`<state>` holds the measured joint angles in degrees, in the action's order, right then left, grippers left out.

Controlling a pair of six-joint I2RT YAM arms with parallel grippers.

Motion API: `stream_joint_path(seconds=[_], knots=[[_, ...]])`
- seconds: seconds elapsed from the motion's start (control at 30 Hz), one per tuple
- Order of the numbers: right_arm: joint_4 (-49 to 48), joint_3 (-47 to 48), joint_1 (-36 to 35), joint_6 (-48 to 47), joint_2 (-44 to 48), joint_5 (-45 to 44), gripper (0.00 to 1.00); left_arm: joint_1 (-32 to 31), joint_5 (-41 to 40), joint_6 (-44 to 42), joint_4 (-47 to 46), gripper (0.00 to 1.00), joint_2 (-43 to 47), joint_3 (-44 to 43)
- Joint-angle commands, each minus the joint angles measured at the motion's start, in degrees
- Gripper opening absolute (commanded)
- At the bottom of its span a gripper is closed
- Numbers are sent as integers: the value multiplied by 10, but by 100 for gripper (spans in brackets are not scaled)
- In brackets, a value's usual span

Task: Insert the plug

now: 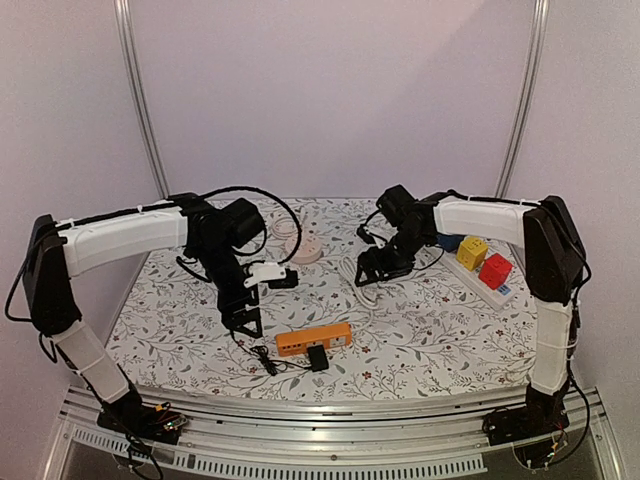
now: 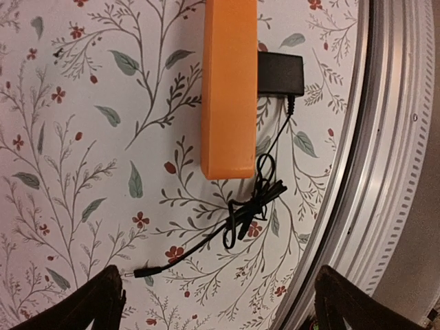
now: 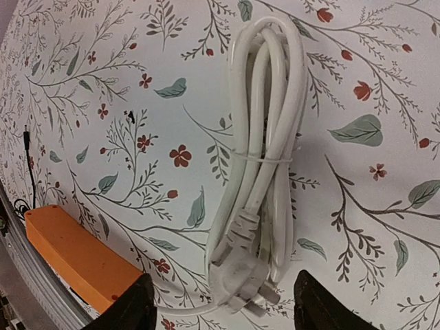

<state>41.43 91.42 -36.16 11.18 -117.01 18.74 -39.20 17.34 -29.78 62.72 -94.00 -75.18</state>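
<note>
A white plug (image 3: 258, 275) lies on the flowered cloth at the end of a tied coil of white cord (image 3: 265, 124). My right gripper (image 3: 223, 309) hangs open over it, one finger on each side, neither touching. From above, that gripper (image 1: 372, 272) covers part of the coil. A white power strip (image 1: 480, 278) sits at the right, carrying a yellow block (image 1: 472, 252) and a red block (image 1: 494, 270). My left gripper (image 2: 220, 302) is open above a thin black cable (image 2: 251, 210); nothing lies between its fingers.
An orange box (image 2: 230, 89) lies near the front edge with a black adapter (image 2: 280, 74) against its side; the black cable ends in a barrel tip (image 2: 144, 273). The metal table rail (image 2: 385, 172) runs close by. A pale round object (image 1: 300, 250) sits at the back.
</note>
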Motion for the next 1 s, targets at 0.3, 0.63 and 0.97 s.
stream_joint_path(seconds=[0.3, 0.63, 0.97], knots=[[-80, -147, -58, -304, 197, -7, 99, -59, -21, -52, -45, 96, 5, 35], [-41, -118, -126, -604, 115, 49, 99, -43, -22, -47, -41, 96, 32, 59], [-44, -96, -144, -607, 27, 65, 92, -9, -27, -48, -32, 96, 56, 65]])
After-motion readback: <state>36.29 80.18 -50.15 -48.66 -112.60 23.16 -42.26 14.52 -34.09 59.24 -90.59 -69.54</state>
